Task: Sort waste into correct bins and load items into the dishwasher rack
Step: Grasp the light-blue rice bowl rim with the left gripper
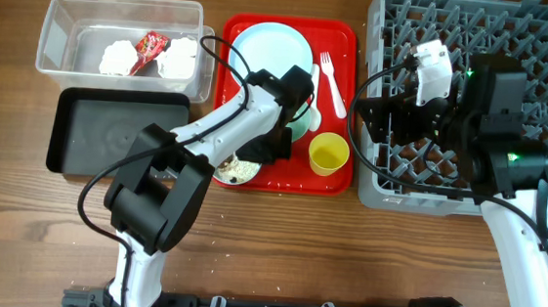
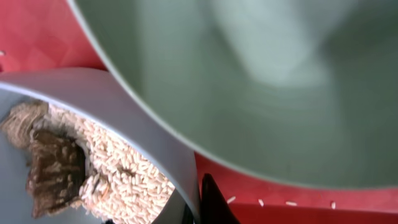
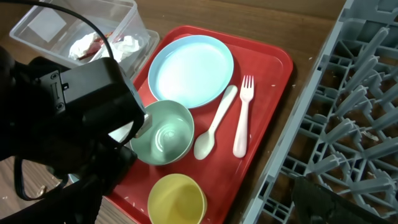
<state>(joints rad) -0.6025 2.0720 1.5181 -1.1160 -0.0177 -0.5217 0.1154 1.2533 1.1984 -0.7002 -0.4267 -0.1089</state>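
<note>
Now left gripper holds rim of bowl (image 3: 163,142) with rice and brown scraps

Plate (image 1: 272,50), fork (image 1: 336,82), spoon (image 1: 315,83), yellow cup (image 1: 329,155) on red tray (image 1: 297,177); red wrapper (image 1: 150,46), napkin wads (image 1: 118,58) in tub (image 1: 70,5)

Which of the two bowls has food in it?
The bowl at the near edge of the red tray, holding rice and brown scraps; the other bowl, beside the spoon, is empty.
</note>
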